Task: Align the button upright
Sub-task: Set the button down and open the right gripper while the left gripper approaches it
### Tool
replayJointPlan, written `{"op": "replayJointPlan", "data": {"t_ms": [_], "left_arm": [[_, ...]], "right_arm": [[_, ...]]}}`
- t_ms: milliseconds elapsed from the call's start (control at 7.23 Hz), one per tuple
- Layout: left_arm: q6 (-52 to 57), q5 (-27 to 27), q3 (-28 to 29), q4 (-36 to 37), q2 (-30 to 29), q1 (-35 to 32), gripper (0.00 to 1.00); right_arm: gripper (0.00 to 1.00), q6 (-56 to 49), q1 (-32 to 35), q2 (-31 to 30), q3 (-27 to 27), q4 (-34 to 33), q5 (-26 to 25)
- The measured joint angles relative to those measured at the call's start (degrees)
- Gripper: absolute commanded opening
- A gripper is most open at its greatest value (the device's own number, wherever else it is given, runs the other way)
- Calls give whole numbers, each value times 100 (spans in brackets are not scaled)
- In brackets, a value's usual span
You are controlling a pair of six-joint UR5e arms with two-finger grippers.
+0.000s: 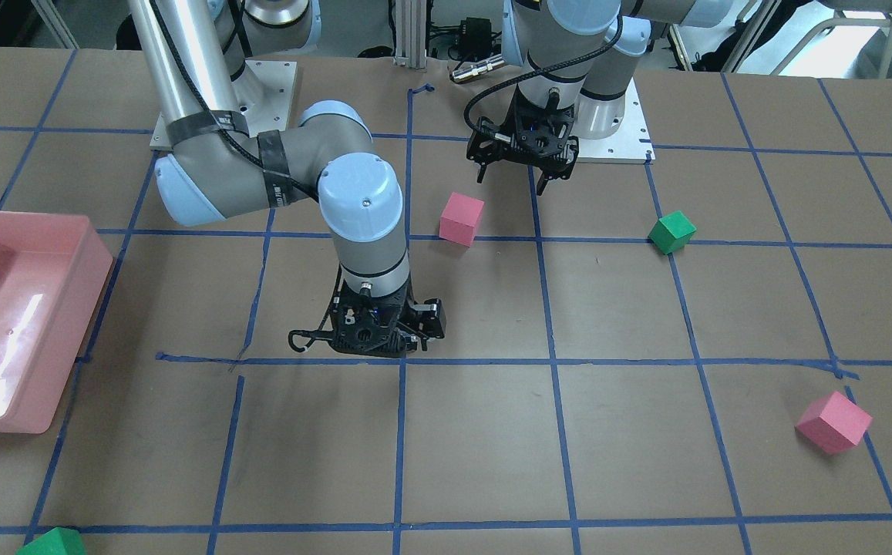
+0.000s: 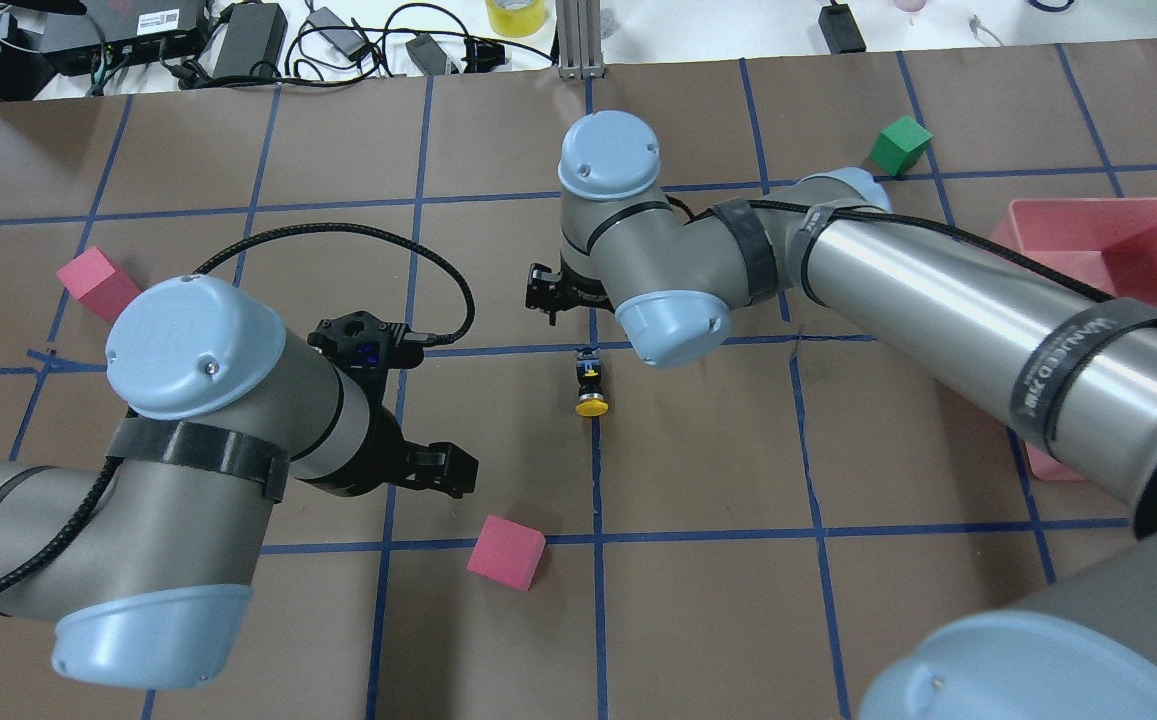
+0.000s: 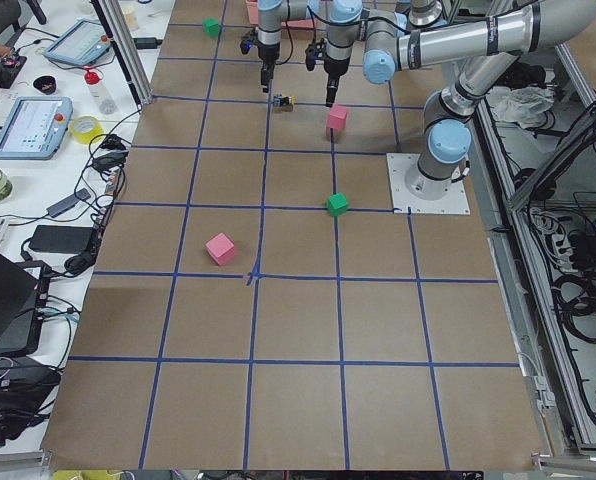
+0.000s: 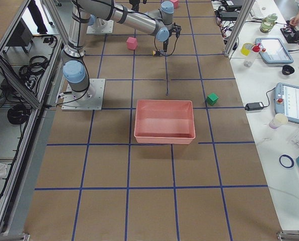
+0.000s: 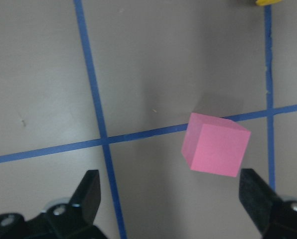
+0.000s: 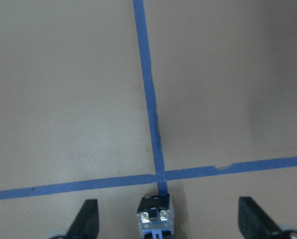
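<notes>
**While the Button Lies on Its Side, Both Pairs of Fingers Hang Released**

Although the task calls for it to stand upright, the button (image 2: pixel 590 386) lies on its side on the desk (image 2: pixel 698 450). It rests along a blue tape line, with its yellow cap pointing toward the robot and its grey-blue base pointing away.

The right fingers (image 6: pixel 167 200) are released, spread wide and grasping nothing. In the right wrist view the button's base sits about midway between them and touches neither. Their tips hang well above the button's level.

The left fingers (image 1: pixel 511 182) are likewise released and empty, hanging above the desk well apart from the button. In the left wrist view the button shows only as a sliver of yellow cap far ahead of them, at the top edge.

A pink cube (image 5: pixel 216 144) rests on the desk ahead of the left fingers. It lies within their spread, nearer one finger than the other, and touches neither.

A green cube (image 1: pixel 672 231) sits off to the outer side of the left fingers, and a second pink cube (image 1: pixel 833 422) lies farther out still. A pink tray (image 4: pixel 164 136) stands well apart from the right fingers, on their outer side.
</notes>
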Motion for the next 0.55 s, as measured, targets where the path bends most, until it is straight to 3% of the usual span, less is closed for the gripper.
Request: {"op": "replayJointPlan", "data": {"t_ms": [553], "left_arm": [[-472,-55,-61,1339,-857,-428,100]], "right_arm": [[100,-1200,-1087,-1308,-569,2114,25]]}}
